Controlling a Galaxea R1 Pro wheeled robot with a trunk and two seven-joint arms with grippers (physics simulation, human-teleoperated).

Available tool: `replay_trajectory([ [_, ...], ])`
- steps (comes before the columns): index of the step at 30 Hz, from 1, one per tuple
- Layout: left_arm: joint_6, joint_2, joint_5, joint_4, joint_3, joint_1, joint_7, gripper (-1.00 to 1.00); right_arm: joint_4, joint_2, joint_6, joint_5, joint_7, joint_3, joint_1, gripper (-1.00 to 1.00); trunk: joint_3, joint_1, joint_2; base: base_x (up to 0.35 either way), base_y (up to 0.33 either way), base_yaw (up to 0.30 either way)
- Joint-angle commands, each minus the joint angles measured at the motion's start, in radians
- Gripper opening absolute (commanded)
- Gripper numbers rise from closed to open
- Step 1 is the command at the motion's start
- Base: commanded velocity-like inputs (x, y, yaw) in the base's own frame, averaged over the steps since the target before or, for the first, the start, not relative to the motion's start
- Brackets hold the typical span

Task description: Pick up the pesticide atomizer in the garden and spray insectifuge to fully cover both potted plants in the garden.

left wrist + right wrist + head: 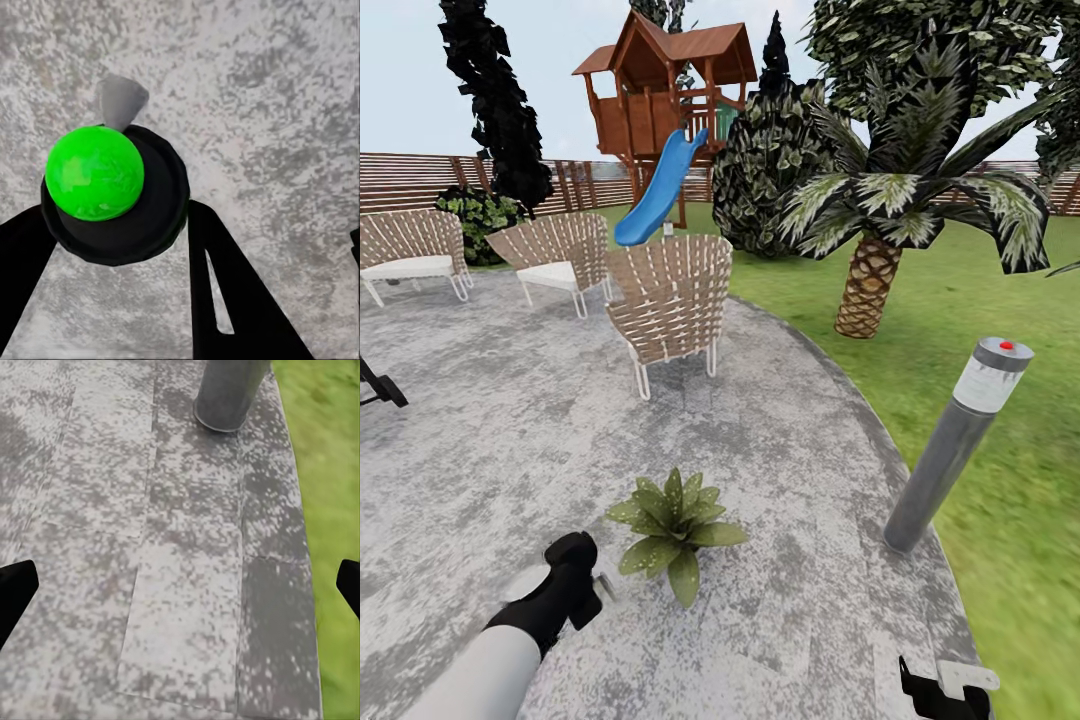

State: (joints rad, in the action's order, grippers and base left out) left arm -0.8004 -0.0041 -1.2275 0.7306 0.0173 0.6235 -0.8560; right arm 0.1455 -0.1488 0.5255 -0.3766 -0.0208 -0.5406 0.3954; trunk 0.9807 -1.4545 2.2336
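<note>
Round mottled grey stone patio bordered by lawn, slatted fence, wicker chairs and a grey bollard lamp. We see one potted plant on the patio, just beside our left gripper. That gripper's fingers clasp the pesticide atomizer, long axis along the fingers, nozzle pointing sideways. Our right gripper is spread wide.

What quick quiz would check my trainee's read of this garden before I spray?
1. True or false: the tall grey bollard lamp with a red-dotted cap stands on the lawn.
2. The speckled green-leaved potted plant sits on: A) the round mottled grey stone patio; B) grass; C) a wicker chair.
3. Fill in: the left gripper holds the round black pesticide atomizer with a bright green cap; the right gripper is ___.
Key: 1 false; 2 A; 3 open.
</note>
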Motion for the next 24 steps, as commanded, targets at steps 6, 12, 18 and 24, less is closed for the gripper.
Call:
replay_trajectory([
  [6,-0.104,-0.002,-0.047,0.006,0.064,0.002,-0.013,-1.00,-0.001,0.000,0.004,-0.011,-0.002,-0.007,0.001,1.00,0.001,0.000,0.000,0.007,-0.005,0.000],
  [12,-0.115,-0.023,-0.047,0.007,0.065,0.005,-0.013,-1.00,-0.001,0.000,0.004,-0.011,-0.002,-0.007,0.001,1.00,0.001,0.000,0.000,0.141,-0.183,0.000],
  [18,-0.114,-0.028,-0.047,0.000,0.061,-0.001,-0.014,-1.00,-0.001,0.000,0.003,-0.011,-0.002,-0.007,0.001,1.00,0.001,0.000,0.000,0.132,-0.241,0.000],
  [24,-0.114,-0.028,-0.047,-0.006,0.060,-0.005,-0.010,-1.00,-0.001,0.000,0.002,-0.011,-0.002,-0.007,0.001,1.00,0.001,0.000,0.000,-0.109,-0.251,0.000],
])
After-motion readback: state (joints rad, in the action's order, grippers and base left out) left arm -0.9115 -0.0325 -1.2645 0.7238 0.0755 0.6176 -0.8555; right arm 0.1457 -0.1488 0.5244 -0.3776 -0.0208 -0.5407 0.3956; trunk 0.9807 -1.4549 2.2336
